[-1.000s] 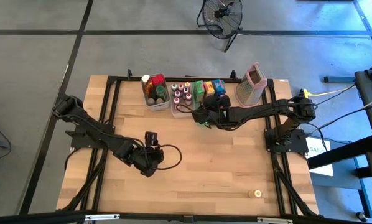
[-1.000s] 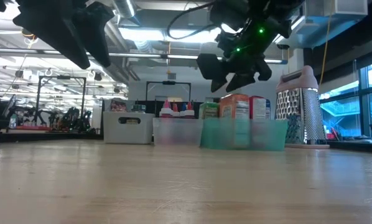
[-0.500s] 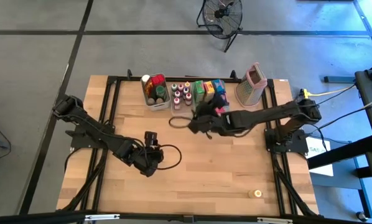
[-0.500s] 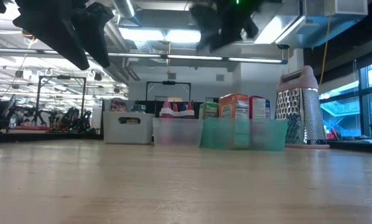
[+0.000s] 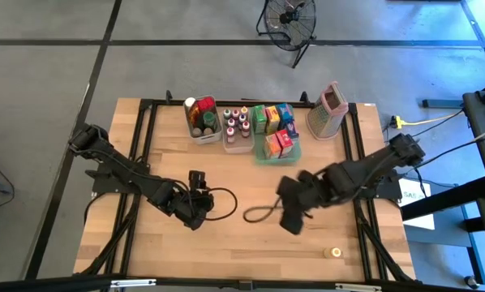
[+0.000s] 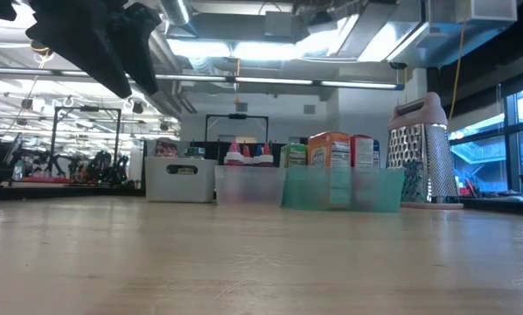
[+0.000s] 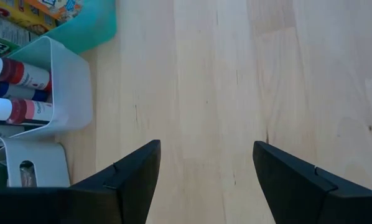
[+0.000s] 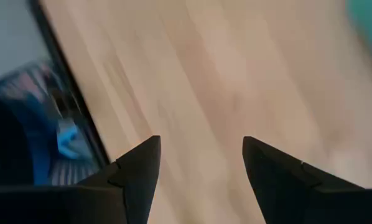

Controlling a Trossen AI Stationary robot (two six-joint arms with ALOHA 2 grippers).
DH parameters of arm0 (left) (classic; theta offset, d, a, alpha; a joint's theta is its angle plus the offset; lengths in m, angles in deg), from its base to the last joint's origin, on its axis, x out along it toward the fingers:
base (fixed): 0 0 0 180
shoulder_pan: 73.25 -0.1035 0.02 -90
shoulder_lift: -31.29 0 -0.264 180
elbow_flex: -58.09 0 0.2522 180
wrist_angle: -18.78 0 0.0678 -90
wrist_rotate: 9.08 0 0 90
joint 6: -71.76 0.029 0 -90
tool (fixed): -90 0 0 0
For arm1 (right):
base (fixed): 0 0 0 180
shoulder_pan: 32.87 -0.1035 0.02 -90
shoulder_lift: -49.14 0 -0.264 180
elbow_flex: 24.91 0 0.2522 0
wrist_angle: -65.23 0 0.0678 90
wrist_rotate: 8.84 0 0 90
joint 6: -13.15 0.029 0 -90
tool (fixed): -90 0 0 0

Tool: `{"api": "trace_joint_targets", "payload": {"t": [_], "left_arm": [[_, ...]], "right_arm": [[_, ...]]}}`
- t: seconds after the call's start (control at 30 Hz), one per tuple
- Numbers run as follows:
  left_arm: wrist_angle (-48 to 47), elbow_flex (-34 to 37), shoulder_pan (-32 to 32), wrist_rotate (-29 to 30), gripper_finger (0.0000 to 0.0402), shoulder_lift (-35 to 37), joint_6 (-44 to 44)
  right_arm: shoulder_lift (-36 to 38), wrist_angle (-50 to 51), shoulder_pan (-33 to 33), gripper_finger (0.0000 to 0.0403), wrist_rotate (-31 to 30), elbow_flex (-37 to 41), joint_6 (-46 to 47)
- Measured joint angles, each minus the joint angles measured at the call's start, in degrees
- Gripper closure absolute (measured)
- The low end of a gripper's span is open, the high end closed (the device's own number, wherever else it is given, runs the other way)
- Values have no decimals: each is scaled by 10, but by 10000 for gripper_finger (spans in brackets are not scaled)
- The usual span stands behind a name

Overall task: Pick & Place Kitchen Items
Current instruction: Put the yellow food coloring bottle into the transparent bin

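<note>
Small coloured boxes [image 5: 276, 130] stand in a green tray [image 5: 263, 157] at the far edge. Little bottles with pink caps [image 5: 236, 126] stand in a clear bin, and jars [image 5: 202, 115] stand in a white bin [image 5: 195, 136]. These also show in the low view [image 6: 331, 150]. A small yellow round item [image 5: 334, 252] lies alone near the near right corner. My right gripper [image 5: 294, 225] hangs open and empty over the middle of the table, right of centre [image 8: 201, 140]. My left gripper [image 5: 195, 209] hangs open and empty over the table's left half [image 7: 204, 146].
A tall metal grater with a pink top [image 5: 327, 109] stands right of the green tray, also in the low view [image 6: 425, 153]. A cable loop [image 5: 259, 215] hangs from the right arm. Bare wood lies between the grippers and along the near edge.
My right gripper has drawn back from the green tray at the far edge, risen out of the low view, and swung toward the table's near edge, to above the middle of the table. Two more boxes show at the tray's near end where it stood.
</note>
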Motion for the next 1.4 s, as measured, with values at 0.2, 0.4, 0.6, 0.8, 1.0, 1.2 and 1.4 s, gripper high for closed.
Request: {"api": "trace_joint_targets", "payload": {"t": [0.2, 0.4, 0.6, 0.8, 1.0, 1.2, 1.4], "left_arm": [[16, 0, 0, -5, 151, 0, 1], [38, 0, -4, -6, 151, 0, 5], [85, 0, -20, -13, 151, 0, 33], [157, 0, -41, -54, 151, 0, 78], [201, 0, -51, -90, 151, 0, 102], [239, 0, -51, -93, 151, 0, 118], [262, 0, -51, -93, 151, 0, 115]], "right_arm": [[-1, 177, -57, 174, 41, 1, 232], [-1, 200, -116, 165, 122, 4, 363], [-7, 214, -187, 162, 164, 4, 495], [-9, 198, -263, 162, 146, 4, 606], [-26, 173, -312, 162, 101, 5, 655], [-54, 170, -324, 162, 100, 5, 651], [-74, 150, -322, 162, 101, 5, 632]]}}
